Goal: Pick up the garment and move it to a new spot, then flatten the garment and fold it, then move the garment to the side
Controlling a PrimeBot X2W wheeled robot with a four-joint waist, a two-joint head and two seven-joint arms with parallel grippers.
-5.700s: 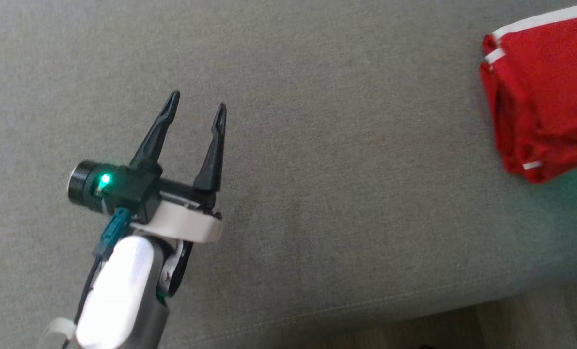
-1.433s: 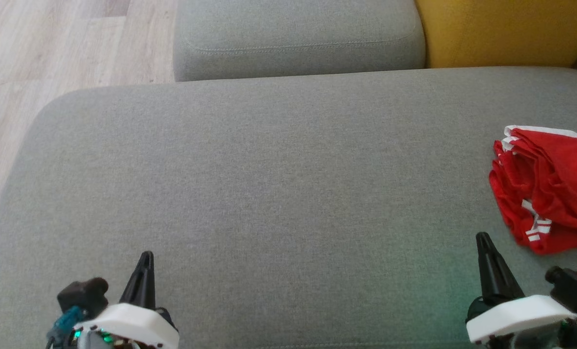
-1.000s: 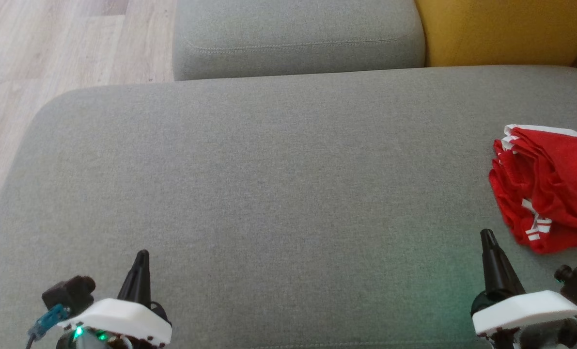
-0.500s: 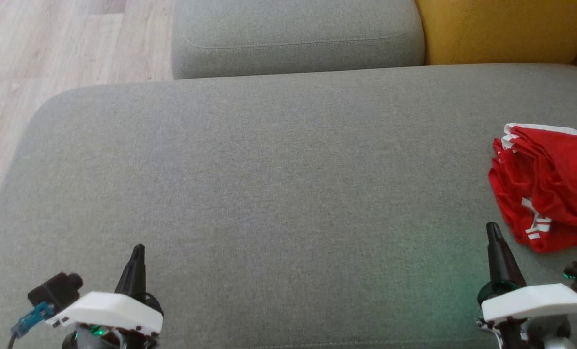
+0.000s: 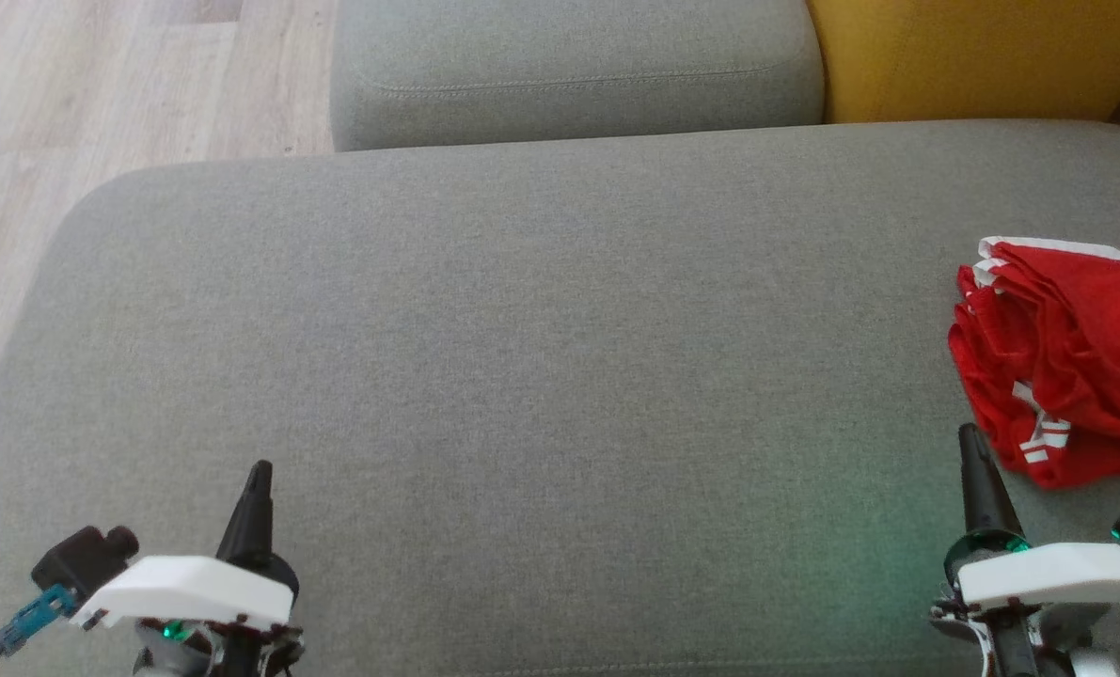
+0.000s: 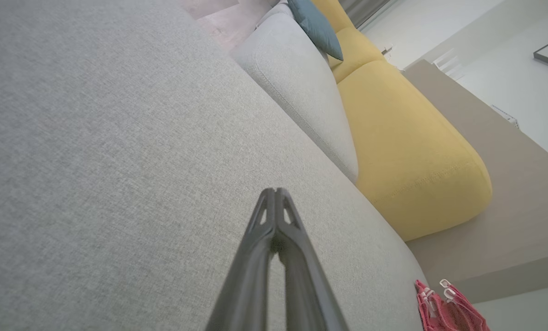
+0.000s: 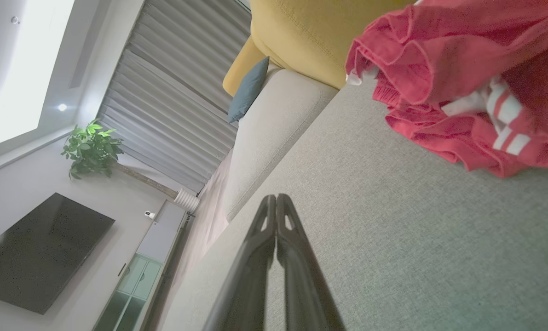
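Left gripper [image 5: 258,468] at 7 o'clock in the head view: fingers pressed together, nothing between them. Right gripper [image 5: 970,434] at 4 o'clock: likewise closed and empty. The red garment [image 5: 1067,348] with white stripes lies bunched at 3 o'clock on the grey sofa seat [image 5: 522,329], near the right fingertip and apparently not touching it.

The right wrist view adds the room: television [image 7: 34,253], potted plant [image 7: 89,147], grey blinds [image 7: 172,105], blue cushion [image 7: 248,89]. The head view gives the wood floor [image 5: 99,85] at 11 o'clock and the yellow cushion [image 5: 973,56] at 1 o'clock.
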